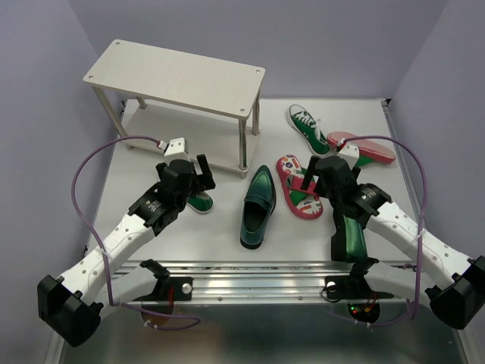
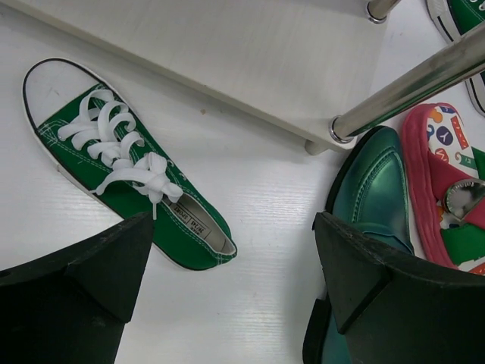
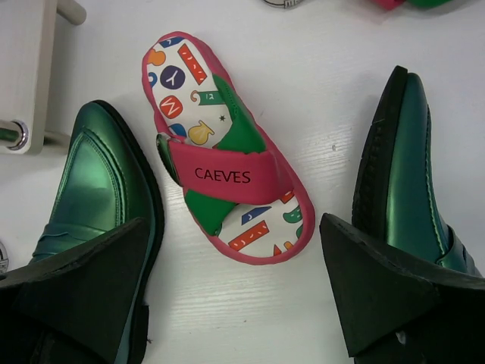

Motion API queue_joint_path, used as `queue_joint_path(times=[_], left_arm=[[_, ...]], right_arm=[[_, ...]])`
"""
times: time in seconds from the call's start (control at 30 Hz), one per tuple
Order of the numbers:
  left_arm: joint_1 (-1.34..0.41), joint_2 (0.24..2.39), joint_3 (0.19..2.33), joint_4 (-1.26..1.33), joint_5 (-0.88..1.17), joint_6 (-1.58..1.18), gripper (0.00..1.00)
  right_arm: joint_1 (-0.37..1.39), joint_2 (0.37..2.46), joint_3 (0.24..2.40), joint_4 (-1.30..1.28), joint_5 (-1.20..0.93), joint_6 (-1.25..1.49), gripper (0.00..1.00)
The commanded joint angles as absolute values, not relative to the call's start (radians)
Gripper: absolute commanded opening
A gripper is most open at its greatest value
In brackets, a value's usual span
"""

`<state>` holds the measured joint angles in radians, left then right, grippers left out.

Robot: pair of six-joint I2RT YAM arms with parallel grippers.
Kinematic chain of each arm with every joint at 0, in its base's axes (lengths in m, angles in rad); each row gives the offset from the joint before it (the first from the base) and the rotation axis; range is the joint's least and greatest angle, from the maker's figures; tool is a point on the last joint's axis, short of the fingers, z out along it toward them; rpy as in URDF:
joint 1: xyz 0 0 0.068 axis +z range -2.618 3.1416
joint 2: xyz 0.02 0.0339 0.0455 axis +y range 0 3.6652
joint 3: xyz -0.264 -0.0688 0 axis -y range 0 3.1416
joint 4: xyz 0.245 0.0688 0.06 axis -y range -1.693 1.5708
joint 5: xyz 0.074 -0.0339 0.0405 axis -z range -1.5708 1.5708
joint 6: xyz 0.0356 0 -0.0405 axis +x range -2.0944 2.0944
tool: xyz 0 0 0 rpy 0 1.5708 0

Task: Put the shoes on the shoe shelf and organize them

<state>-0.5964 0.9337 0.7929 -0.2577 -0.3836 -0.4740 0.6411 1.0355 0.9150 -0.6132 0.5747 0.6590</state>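
White tabletop [image 1: 206, 236] — pale lavender walls [image 1: 341, 38], metal rail [image 1: 258, 282] in front

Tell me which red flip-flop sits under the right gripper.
The flip-flop between the two loafers, its strap reading CAEVES; the other flip-flop lies farther back, beside a green sneaker.

Both agape — left gripper [image 2: 233, 227], right gripper [image 3: 234, 224]

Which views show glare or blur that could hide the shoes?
Top external: even light, only the aluminium rail glares. Left wrist: a bright streak on the shelf leg; the green sneaker is sharp. Right wrist: sheen on the loafer by the shelf leg, yet the flip-flop strap lettering reads clearly.
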Motion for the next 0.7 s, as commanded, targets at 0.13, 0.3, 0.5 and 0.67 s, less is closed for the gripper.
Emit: queue_joint_path(times=[0.13,0.3,0.5,0.67], left_arm=[[-0.6,0.922,0.796,-0.276,-0.469,-0.512,0.99],[-0.6,0.939,0.807,-0.31,-0.528,-0.529,0.99],[-0.601,0.997,0.824,-0.36,-0.583,-0.661,0.99],[-0.601,1.08,0.847,-0.449,-0.592,-0.771,0.99]], right_arm=[[0.638,1.037,0.902,-0.545,0.565,0.677,1.0],[0.638,1.039,0.9,-0.545,0.566,0.675,1.0],[0.638,1.04,0.899,-0.543,0.565,0.673,1.0],[0.638,1.037,0.903,-0.543,0.561,0.676,1.0]])
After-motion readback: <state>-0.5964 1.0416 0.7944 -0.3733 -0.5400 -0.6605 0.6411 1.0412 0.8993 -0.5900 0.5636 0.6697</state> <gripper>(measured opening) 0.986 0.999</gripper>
